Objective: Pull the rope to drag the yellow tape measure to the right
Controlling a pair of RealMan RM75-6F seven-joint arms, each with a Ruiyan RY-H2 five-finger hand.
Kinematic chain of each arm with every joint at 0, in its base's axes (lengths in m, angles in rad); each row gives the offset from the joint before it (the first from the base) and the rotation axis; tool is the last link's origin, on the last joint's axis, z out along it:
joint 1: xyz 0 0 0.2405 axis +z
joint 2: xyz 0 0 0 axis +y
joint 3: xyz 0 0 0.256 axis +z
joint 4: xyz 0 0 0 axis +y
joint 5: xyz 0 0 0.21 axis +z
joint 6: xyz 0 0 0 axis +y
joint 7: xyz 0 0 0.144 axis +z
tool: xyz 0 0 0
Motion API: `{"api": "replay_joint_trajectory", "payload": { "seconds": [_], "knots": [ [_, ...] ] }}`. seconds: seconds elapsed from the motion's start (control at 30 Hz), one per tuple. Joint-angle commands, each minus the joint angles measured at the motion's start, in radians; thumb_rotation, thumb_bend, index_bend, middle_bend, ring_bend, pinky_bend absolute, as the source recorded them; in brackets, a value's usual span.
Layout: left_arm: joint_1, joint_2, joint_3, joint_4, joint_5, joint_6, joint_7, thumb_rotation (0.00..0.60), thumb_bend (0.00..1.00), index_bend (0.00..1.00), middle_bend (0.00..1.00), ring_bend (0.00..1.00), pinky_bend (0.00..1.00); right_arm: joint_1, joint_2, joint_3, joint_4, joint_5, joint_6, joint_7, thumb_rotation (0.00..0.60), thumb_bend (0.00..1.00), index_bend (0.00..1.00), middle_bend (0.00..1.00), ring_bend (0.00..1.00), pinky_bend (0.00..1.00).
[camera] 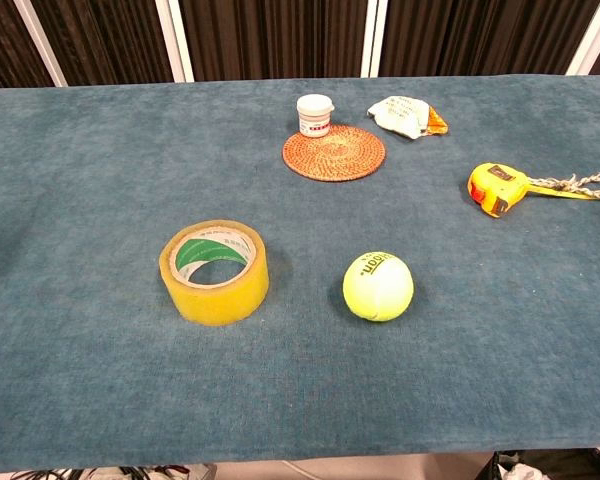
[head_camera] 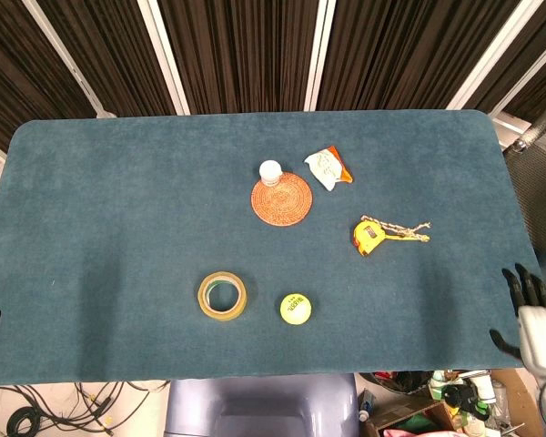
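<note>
One right hand (head_camera: 539,323), fingers spread, sits well apart from the yellow tape measure (head_camera: 369,237).

The right hand (head_camera: 535,319) shows — low in the head view's bottom right corner, just past the edge of the table. Its dark fingers (head_camera: 525,286) point up and stand apart, thumb out to the side, holding nothing. The left hand doesn't show whole, only a fingertip at the head view's left edge — nor does either arm.
</note>
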Motion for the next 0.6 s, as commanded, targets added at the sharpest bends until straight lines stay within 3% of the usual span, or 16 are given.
{"api": "replay_joint_trajectory", "payload": {
  "seconds": [0.03, 0.6],
  "knots": [
    [0.001, 0.006, 0.005, -0.010, -0.003, -0.011, -0.010, 0.600, 0.31, 0.11, 0.00, 0.00, 0.00, -0.029, -0.012, -0.009, 0.021, -0.046, 0.033, 0.015, 0.600, 0.13, 0.00, 0.00, 0.06, 0.18],
    [-0.005, 0.022, 0.007, -0.019, 0.000, -0.023, -0.028, 0.600, 0.31, 0.11, 0.00, 0.00, 0.00, -0.074, -0.028, 0.036, 0.027, -0.123, 0.056, -0.008, 0.600, 0.13, 0.00, 0.00, 0.06, 0.18]
  ]
}}
